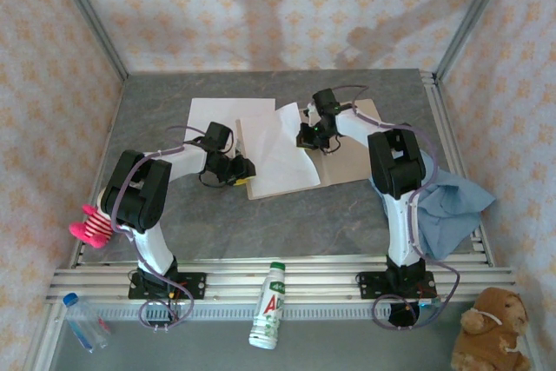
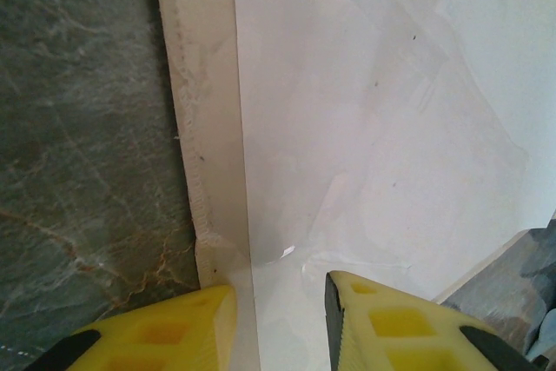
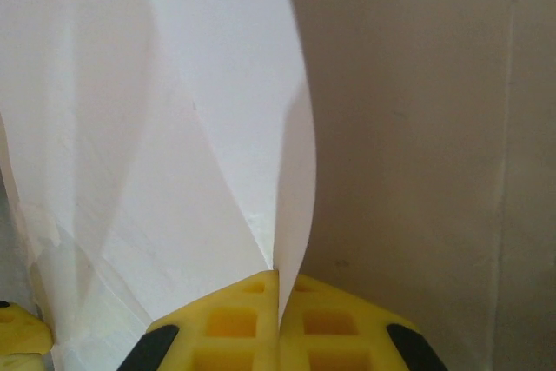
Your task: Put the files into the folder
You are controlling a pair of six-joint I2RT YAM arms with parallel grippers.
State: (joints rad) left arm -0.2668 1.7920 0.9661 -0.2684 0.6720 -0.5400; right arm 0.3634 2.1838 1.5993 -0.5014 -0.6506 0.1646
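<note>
The right gripper (image 3: 278, 280) pinches a sheet (image 3: 200, 128) over the folder (image 3: 417, 128); thin and floppy, it likely wants an edge grip; the left gripper (image 2: 282, 288), narrowly parted, hovers at the folder's left edge; a second sheet (image 1: 217, 110) lies beyond that edge.

One white sheet (image 1: 280, 162) lies curled across the open folder (image 1: 352, 162), the right gripper (image 1: 307, 139) at its edge. A second sheet (image 1: 217, 113) lies flat beyond

A thin white paper sheet (image 1: 282, 158) lies on the flat tan cardboard folder (image 1: 352, 162), mid-bench (image 1: 287, 223); the second paper sheet (image 1: 221, 115) lies behind-left, the blue fabric cloth (image 1: 452, 202) right.
</note>
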